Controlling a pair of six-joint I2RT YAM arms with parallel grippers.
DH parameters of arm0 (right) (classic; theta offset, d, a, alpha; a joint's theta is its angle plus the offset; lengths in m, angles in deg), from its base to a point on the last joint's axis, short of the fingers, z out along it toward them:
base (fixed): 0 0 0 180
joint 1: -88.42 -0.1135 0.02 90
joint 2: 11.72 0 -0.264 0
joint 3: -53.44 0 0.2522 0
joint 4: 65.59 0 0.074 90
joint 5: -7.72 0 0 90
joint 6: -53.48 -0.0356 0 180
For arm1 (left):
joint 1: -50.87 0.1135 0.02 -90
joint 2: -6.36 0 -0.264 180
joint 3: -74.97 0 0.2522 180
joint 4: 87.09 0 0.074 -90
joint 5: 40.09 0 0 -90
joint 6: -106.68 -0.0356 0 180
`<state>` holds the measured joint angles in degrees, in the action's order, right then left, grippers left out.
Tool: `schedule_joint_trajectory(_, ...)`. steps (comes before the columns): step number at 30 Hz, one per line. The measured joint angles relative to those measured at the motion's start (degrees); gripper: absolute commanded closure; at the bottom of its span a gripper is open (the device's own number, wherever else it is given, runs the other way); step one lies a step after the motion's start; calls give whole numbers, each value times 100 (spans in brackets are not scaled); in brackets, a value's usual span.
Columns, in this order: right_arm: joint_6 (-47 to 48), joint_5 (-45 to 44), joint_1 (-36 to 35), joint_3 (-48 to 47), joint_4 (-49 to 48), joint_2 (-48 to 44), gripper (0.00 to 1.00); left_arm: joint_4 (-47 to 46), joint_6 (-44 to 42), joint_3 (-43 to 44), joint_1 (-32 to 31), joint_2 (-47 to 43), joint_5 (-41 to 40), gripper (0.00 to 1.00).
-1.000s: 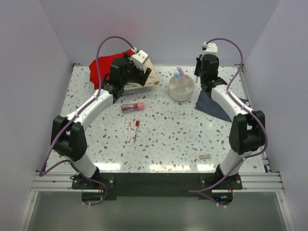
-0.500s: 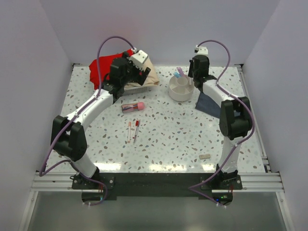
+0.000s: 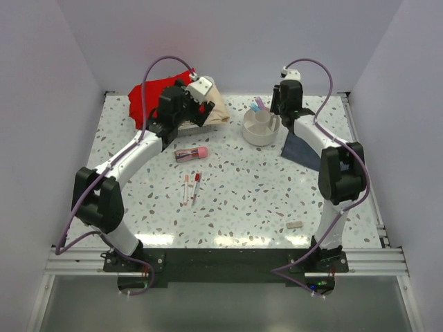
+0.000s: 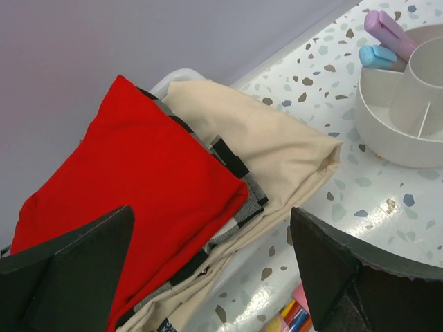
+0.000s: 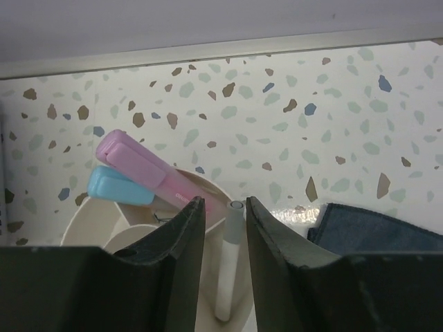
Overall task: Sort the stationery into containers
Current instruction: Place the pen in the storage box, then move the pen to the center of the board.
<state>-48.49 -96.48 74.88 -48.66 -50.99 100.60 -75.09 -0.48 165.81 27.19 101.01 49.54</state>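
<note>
Counting markers (image 5: 138, 176) and a white pen (image 5: 228, 270) in the organiser (image 3: 260, 136), right gripper's (image 5: 225, 207) hold unclear, left gripper (image 4: 211, 211) spread empty, we owe tube (image 3: 192, 153), two pens (image 3: 196, 185), eraser (image 3: 295, 225).

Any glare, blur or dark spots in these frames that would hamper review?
Top view: glare strip along the near edge of the table, otherwise even light. Left wrist: small glare beside the organiser; pincer fingers dark, soft-edged. Right wrist: glare patch on the table; fingers dark, markers sharp.
</note>
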Motion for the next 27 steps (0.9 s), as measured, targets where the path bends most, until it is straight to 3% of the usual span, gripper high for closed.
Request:
schedule_joint_trajectory(9,-376,1272,-122,-317,1342,-1220,63,509,39,-640,81,-940,-437,0)
schedule_joint_trajectory(14,-986,1902,-741,-321,2002,-1386,62,960,247,-1401,149,-1978,-625,3)
schedule_joint_trajectory(22,-1606,2081,-2037,-1224,2848,109,62,1801,1392,-2031,719,-2863,-341,7)
schedule_joint_trajectory(27,-1978,2079,-2380,-1552,3226,828,72,2035,2396,-2573,990,-2964,33,8)
